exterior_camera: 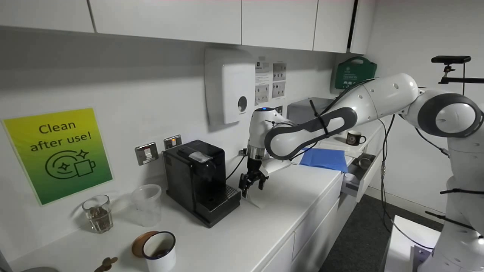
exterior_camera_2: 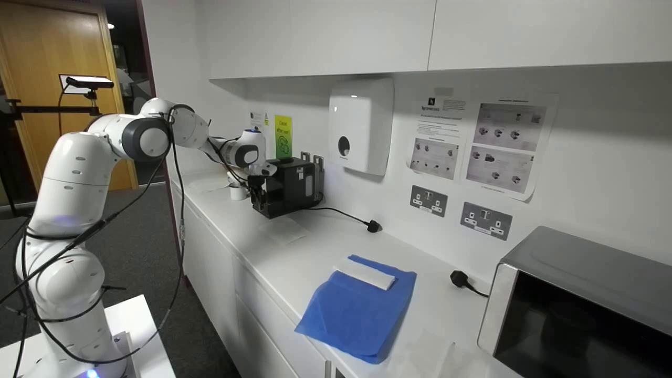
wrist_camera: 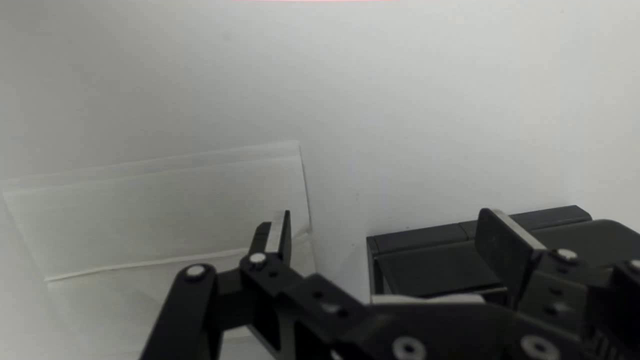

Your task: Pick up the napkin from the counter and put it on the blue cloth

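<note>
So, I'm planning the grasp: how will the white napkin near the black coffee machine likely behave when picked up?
The folded napkin will probably droop, as its edges look thin. It may slide rather than lift if nudged, since it lies nearly flat on the smooth counter. Its layers could unfold, as an overlapping edge seems to cross it.

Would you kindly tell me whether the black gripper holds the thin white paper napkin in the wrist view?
No, the gripper stands open, and the napkin lies flat on the smooth white counter.
</note>
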Robot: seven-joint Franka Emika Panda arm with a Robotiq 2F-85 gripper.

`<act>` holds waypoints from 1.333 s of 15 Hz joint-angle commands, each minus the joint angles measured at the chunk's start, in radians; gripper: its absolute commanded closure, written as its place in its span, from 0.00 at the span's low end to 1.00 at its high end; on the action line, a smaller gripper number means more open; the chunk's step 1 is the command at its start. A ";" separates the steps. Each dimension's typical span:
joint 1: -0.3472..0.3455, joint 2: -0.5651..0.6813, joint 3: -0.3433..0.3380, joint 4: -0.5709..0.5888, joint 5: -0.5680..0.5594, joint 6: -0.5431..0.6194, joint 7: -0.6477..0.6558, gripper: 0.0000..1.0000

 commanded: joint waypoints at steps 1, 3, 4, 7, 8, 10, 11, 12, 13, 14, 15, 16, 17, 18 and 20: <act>-0.006 -0.016 -0.013 -0.004 -0.028 -0.080 0.000 0.00; -0.015 -0.014 -0.013 -0.004 -0.026 -0.118 -0.026 0.00; -0.020 -0.012 -0.012 -0.002 -0.022 -0.136 -0.047 0.00; -0.039 -0.004 -0.005 0.007 -0.011 -0.184 -0.130 0.00; -0.046 -0.002 -0.003 0.008 -0.008 -0.194 -0.166 0.00; -0.060 0.006 -0.003 0.015 -0.009 -0.226 -0.233 0.00; -0.067 0.010 -0.003 0.019 -0.009 -0.238 -0.264 0.00; -0.073 0.015 -0.004 0.022 -0.011 -0.248 -0.288 0.00; -0.079 0.019 -0.005 0.026 -0.011 -0.253 -0.307 0.00; -0.083 0.027 -0.005 0.035 -0.009 -0.249 -0.317 0.00; -0.082 0.038 -0.008 0.048 -0.011 -0.242 -0.308 0.00; -0.081 0.047 -0.008 0.059 -0.015 -0.242 -0.302 0.00; -0.077 0.059 -0.011 0.076 -0.019 -0.238 -0.279 0.00; -0.076 0.074 -0.011 0.095 -0.015 -0.234 -0.270 0.00; -0.069 0.110 -0.013 0.146 -0.014 -0.238 -0.245 0.00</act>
